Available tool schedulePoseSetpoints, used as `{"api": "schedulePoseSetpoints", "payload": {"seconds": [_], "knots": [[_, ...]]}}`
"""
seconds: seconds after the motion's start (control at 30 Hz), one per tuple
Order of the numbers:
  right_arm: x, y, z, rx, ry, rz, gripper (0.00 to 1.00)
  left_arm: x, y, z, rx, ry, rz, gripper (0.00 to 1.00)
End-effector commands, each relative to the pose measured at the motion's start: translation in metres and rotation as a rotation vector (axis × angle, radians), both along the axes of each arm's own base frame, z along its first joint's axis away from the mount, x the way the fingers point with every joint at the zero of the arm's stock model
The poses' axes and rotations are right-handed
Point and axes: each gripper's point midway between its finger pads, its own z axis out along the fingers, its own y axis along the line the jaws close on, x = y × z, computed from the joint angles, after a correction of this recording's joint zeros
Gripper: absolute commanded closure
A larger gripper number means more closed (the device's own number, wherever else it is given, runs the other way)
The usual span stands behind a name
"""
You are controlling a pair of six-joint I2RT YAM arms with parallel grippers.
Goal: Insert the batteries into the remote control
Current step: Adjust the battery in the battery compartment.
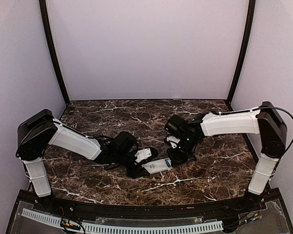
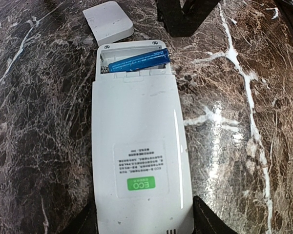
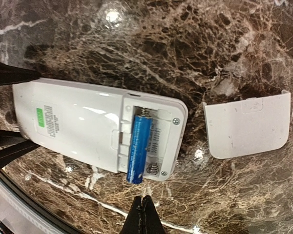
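Observation:
The remote control [image 2: 136,146] lies back-up on the marble table [image 1: 219,165], its battery bay open at the far end. My left gripper [image 2: 145,212] grips its near end, one dark finger against each long side. One blue battery [image 3: 139,148] lies slanted in the bay, one end by the spring and the other overhanging the remote's edge. In the right wrist view my right gripper [image 3: 145,202] is shut with nothing in it, its tips just short of that overhanging end. From above, the remote [image 1: 156,165] lies between the left gripper [image 1: 136,167] and the right gripper [image 1: 178,157].
The white battery cover [image 3: 247,126] lies loose on the marble just beyond the remote's open end, also visible as the cover [image 2: 109,20] in the left wrist view. Pale walls close the table at the back and sides.

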Motion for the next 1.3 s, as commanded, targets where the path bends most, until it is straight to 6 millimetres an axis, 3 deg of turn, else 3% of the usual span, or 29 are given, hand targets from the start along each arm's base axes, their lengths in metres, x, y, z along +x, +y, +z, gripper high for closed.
{"api": "schedulePoseSetpoints", "payload": {"seconds": [0.0, 0.07, 0.2, 0.27, 0.47, 0.77, 1.27], "knots": [[0.004, 0.005, 0.019, 0.063, -0.026, -0.013, 1.0, -0.016, 0.012, -0.019, 0.07, 0.073, -0.018, 0.42], [0.009, 0.007, 0.021, 0.076, -0.034, -0.028, 1.0, -0.016, 0.012, -0.02, 0.071, 0.075, -0.017, 0.42], [0.021, 0.013, 0.025, 0.088, -0.052, -0.075, 0.87, -0.015, 0.013, -0.02, 0.072, 0.075, -0.014, 0.42], [0.024, 0.017, 0.024, 0.086, -0.045, -0.088, 0.86, -0.016, 0.013, -0.02, 0.073, 0.075, -0.014, 0.42], [0.012, 0.012, 0.015, 0.079, 0.006, -0.094, 1.0, -0.015, 0.013, -0.02, 0.073, 0.075, -0.013, 0.41], [-0.014, 0.004, 0.0, 0.047, 0.1, -0.094, 1.0, -0.015, 0.013, -0.02, 0.072, 0.074, -0.014, 0.41], [-0.009, 0.007, -0.009, 0.027, 0.095, -0.07, 1.0, -0.016, 0.013, -0.021, 0.075, 0.076, -0.015, 0.41]]}}
